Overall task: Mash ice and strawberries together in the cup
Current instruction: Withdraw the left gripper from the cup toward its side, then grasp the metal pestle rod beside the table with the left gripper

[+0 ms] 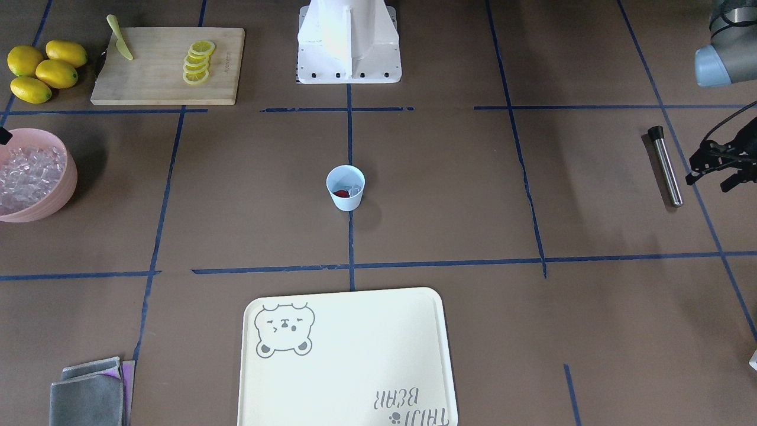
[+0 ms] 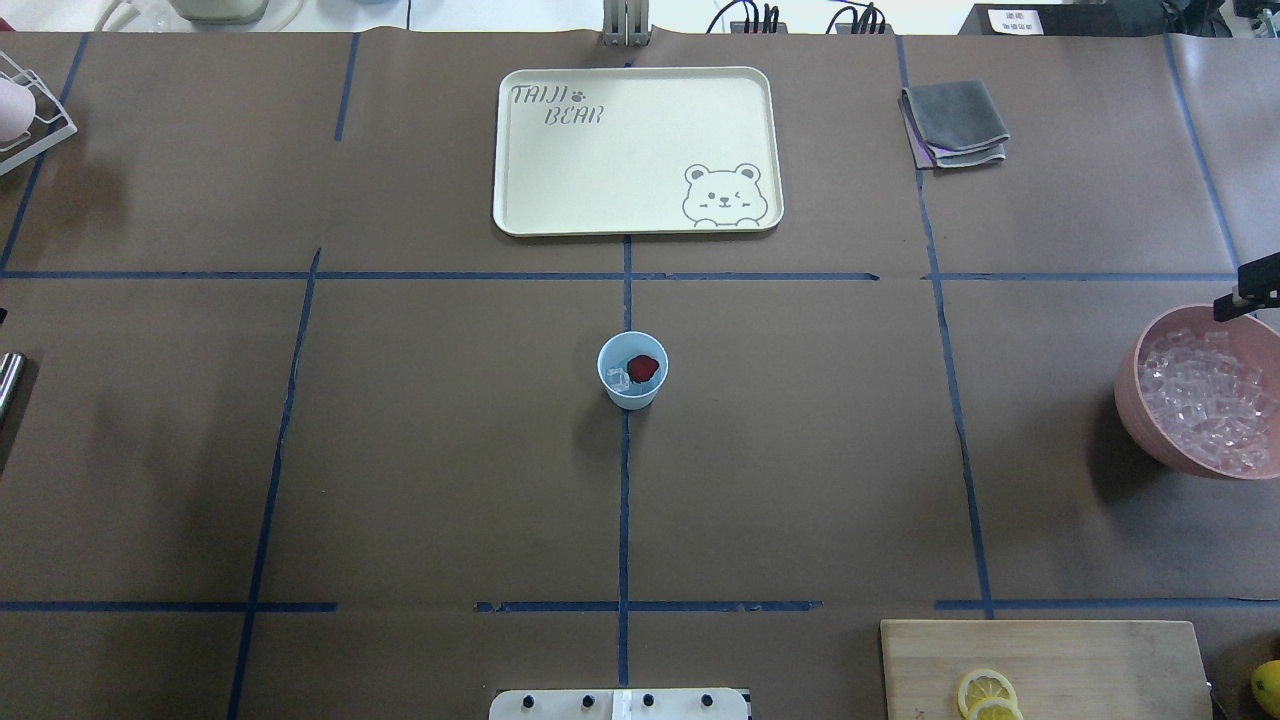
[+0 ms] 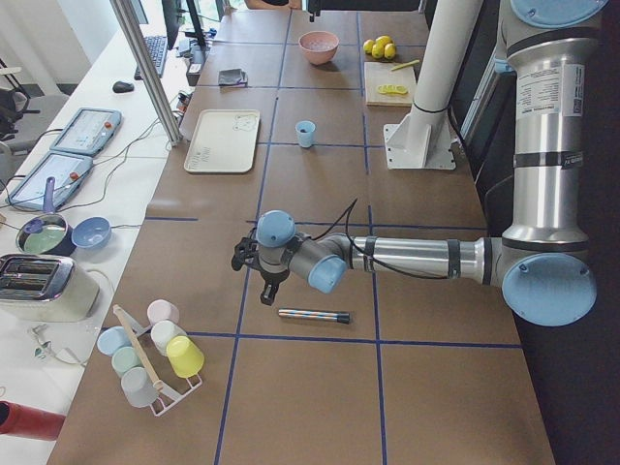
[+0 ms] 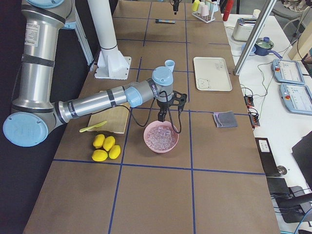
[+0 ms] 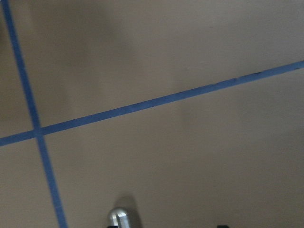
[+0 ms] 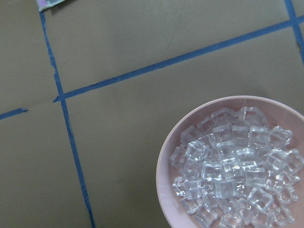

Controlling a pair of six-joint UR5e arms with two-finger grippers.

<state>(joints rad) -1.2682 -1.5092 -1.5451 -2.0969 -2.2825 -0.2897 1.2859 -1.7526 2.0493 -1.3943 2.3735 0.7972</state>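
Observation:
The pale blue cup (image 1: 345,195) stands upright at the table's centre, also in the overhead view (image 2: 632,392). Inside lie one dark red strawberry piece (image 2: 644,367) and a clear ice cube (image 2: 617,379). A metal muddler rod (image 1: 666,167) with a black end lies on the table far to the robot's left. My left gripper (image 1: 708,180) hovers just beside it, jaws apart and empty. My right gripper (image 4: 162,116) hangs over the near rim of the pink bowl (image 2: 1128,400). It is open.
The pink bowl (image 6: 164,164) holds several ice cubes (image 6: 228,173). A cutting board (image 1: 159,83) bears lemon slices (image 1: 197,61) and a knife (image 1: 120,38), with whole lemons (image 1: 44,70) beside it. A cream tray (image 2: 600,170), folded grey cloths (image 2: 955,120) and a cup rack (image 3: 155,354) are about.

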